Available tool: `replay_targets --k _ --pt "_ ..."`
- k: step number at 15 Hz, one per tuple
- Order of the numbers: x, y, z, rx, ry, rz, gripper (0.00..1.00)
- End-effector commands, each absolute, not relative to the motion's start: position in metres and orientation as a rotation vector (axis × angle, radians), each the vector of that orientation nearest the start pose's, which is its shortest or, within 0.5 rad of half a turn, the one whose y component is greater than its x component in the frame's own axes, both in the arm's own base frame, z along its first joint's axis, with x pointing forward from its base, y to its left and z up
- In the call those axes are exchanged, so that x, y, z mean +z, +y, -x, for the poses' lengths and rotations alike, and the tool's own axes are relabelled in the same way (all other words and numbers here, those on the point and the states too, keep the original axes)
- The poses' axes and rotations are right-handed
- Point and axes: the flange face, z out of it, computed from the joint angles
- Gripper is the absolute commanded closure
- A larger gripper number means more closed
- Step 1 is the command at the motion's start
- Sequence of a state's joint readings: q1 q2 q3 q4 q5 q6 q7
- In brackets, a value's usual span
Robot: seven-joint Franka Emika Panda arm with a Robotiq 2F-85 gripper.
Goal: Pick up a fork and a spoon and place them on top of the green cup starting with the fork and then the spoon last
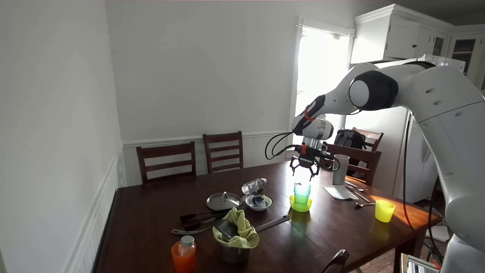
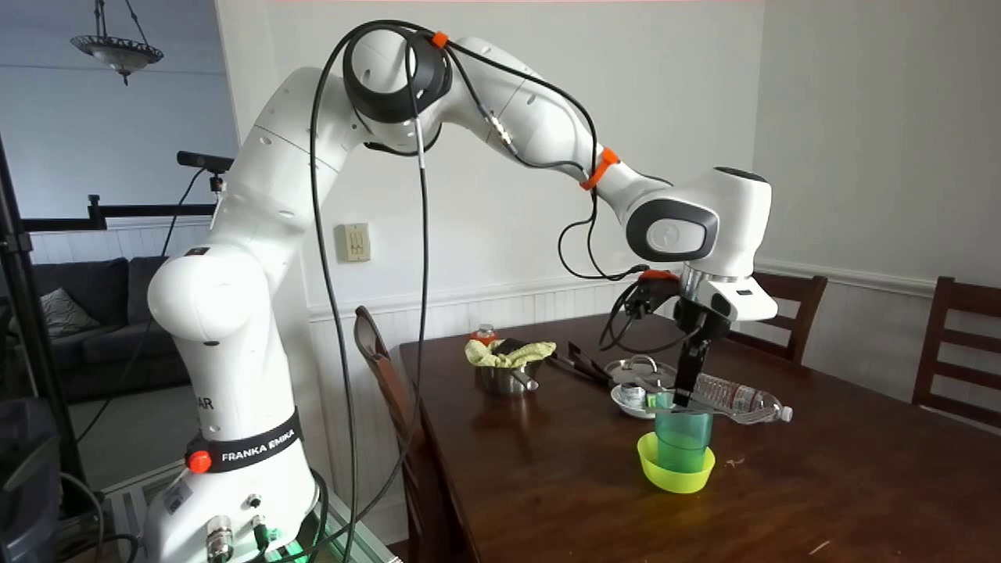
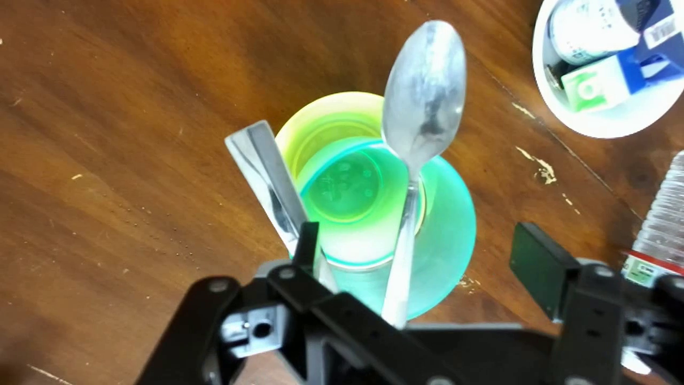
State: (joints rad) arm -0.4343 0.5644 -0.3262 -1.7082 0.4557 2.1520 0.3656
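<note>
In an exterior view the table [image 2: 868, 493] gives its broadest open wood at 4 o'clock from the green cup [image 2: 684, 435], and its edge slants down at 9 o'clock, well apart. In an exterior view a further bare stretch lies at 6 o'clock, with a chair [image 1: 222, 137] past the table's edge at 10.

Blue-green and upright, the cup stands inside a lime bowl [image 2: 676, 481], beneath the gripper [image 3: 418, 246], at 6 o'clock from it in both exterior views. The jaws are spread wide: in the wrist view a spoon [image 3: 419, 147] lies between them over the cup, a gap on each side, its head past the rim at 1 o'clock. A fork [image 3: 270, 182] lies there too, handle end at 10 o'clock; one finger covers part of it, and I cannot tell whether they touch.

Around the cup in the wrist view, a white bowl [image 3: 604, 126] of small packages [image 3: 593, 88] sits at 2 o'clock, and a plastic bottle [image 3: 662, 219] lies at 3, partly behind the opposite finger. In an exterior view a pan lid [image 1: 218, 202] lies at 9 o'clock, a pot [image 1: 234, 254] with a towel [image 1: 238, 220] at 8, an orange cup [image 1: 183, 263] farther out that way, and a yellow cup [image 1: 384, 211] at 3.
</note>
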Motion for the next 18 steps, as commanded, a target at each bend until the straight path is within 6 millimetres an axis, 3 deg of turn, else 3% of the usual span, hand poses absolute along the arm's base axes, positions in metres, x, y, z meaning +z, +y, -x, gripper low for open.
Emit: replay_targets --k 1,5,8,13,18 --pt "0.276 -0.434 -0.511 0.053 1.817 2.300 0.00" --pt "0.284 -0.432 -0.513 0.050 1.801 2.306 0.00" --pt "0.302 -0.430 -0.512 0.043 1.755 2.362 0.00" --pt "0.363 -0.423 -0.497 0.050 1.642 2.511 0.00" --pt "0.431 -0.420 -0.479 -0.053 1.564 2.680 0.00"
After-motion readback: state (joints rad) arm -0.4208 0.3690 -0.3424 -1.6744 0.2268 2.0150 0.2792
